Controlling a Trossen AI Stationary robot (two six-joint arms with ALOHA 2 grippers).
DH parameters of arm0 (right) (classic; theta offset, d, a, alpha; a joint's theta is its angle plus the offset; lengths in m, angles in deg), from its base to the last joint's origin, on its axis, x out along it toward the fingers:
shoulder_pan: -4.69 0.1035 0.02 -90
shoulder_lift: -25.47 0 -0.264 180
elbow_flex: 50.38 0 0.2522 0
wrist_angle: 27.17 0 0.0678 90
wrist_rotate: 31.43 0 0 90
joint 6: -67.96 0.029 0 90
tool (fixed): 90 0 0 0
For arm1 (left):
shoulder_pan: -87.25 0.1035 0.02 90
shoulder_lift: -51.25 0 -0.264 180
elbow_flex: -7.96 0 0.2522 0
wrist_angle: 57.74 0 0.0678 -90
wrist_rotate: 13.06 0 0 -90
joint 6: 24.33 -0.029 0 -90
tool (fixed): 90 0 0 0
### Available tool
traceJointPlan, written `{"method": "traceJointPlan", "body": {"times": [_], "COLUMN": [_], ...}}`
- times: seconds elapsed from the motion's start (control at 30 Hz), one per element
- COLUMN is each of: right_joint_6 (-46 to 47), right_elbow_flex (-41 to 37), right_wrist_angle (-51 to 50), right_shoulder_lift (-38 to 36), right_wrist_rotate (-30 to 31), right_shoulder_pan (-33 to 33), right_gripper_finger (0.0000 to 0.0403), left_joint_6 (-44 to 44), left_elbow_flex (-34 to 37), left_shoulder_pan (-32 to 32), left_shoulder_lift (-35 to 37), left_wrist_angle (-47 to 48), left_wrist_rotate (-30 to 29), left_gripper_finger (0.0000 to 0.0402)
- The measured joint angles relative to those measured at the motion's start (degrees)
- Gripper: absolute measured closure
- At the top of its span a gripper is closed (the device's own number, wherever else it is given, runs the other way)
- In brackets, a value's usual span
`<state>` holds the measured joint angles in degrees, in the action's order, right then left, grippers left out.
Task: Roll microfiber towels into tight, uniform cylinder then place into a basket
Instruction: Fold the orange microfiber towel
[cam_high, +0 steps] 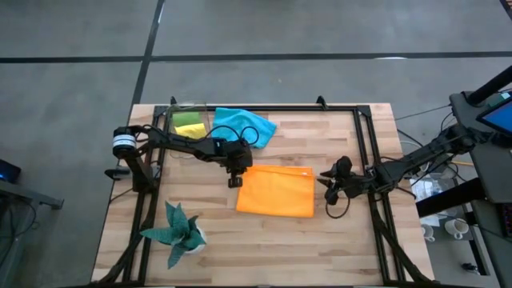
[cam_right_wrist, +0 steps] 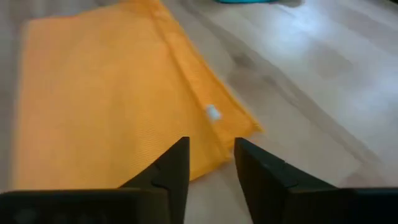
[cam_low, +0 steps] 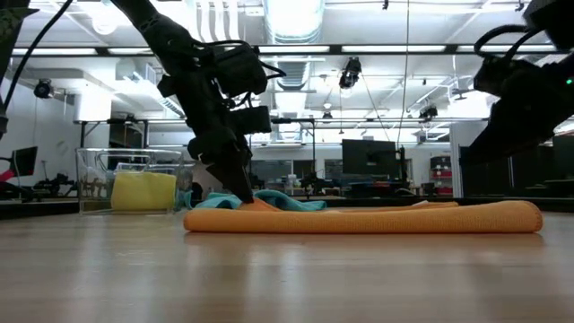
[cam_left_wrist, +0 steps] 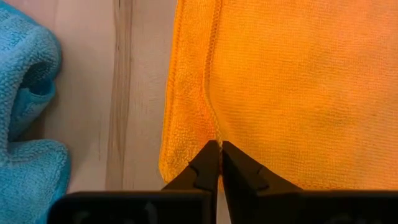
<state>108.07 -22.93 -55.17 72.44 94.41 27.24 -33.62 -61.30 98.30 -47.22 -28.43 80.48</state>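
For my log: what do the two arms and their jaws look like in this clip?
Both arms are dark, jointed links with black cables looped alongside. The left arm has a white-and-black band near its base. The left gripper and right gripper each have two matte black, wedge-shaped jaws tapering toward the tips.

The orange towel (cam_high: pixel 276 191) lies folded flat mid-worktop. The blue towel (cam_high: pixel 244 124) sits crumpled at its 11 o'clock. The clear basket (cam_high: pixel 183 109), at the orange towel's 10 o'clock, holds the lime green towel (cam_high: pixel 186 118) and yellow towel (cam_high: pixel 190 129).
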Motion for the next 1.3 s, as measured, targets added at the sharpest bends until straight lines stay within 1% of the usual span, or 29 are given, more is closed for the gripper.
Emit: {"method": "traceJointPlan", "body": {"times": [0.13, 0.2, 0.27, 0.37, 0.43, 0.5, 0.57, 0.7, 0.87, 1.0, 1.13, 1.3], "right_joint_6": [2.37, 8.19, 14.58, 16.32, 14.96, 12.80, 12.63, 14.56, 14.38, 13.62, 13.65, 13.67], "right_elbow_flex": [0.00, 0.00, 0.00, 0.00, 0.00, 0.03, 0.04, 0.00, 0.00, 0.00, 0.00, 0.00], "right_wrist_angle": [2.31, 2.62, 2.44, 4.90, 8.34, 12.37, 12.88, 11.26, 15.41, 16.66, 16.27, 16.06], "right_shoulder_lift": [4.22, 6.48, 8.79, 11.53, 12.79, 13.75, 14.58, 17.05, 19.39, 19.19, 18.63, 18.59], "right_wrist_rotate": [0.29, -0.01, -2.84, -8.13, -10.44, -14.65, -17.85, -18.21, -18.83, -20.41, -20.45, -21.26], "right_shoulder_pan": [-2.80, -5.30, -8.56, -12.84, -14.52, -15.81, -16.77, -17.49, -17.47, -17.45, -17.46, -17.45], "right_gripper_finger": [0.0241, 0.0225, 0.0216, 0.0212, 0.0211, 0.0211, 0.0211, 0.0211, 0.0211, 0.0215, 0.0232, 0.0264], "left_joint_6": [0.14, 0.14, 0.14, 0.14, 0.13, 0.11, 0.11, 0.11, 0.64, 1.38, 1.40, 1.45], "left_elbow_flex": [0.02, 0.02, -0.04, -0.11, -0.11, -0.11, -0.11, -0.09, -0.07, -0.04, 0.00, 0.02], "left_shoulder_pan": [0.00, 0.00, 0.00, 0.00, 0.00, 0.00, 0.00, 0.00, 0.00, 0.02, 0.02, 0.02], "left_shoulder_lift": [0.00, 0.02, 0.02, 0.02, 0.02, 0.04, 0.02, 0.02, 0.02, 0.04, 0.04, 0.04], "left_wrist_angle": [0.00, 0.01, 0.05, 0.01, 0.04, 0.04, 0.08, 0.33, 0.57, 0.96, 1.63, 1.86], "left_wrist_rotate": [-0.01, -0.01, -0.01, -0.01, 0.00, 0.01, 0.01, 0.01, 0.01, 0.01, 0.01, -0.03], "left_gripper_finger": [0.0401, 0.0401, 0.0401, 0.0401, 0.0401, 0.0401, 0.0401, 0.0401, 0.0401, 0.0402, 0.0402, 0.0402]}}
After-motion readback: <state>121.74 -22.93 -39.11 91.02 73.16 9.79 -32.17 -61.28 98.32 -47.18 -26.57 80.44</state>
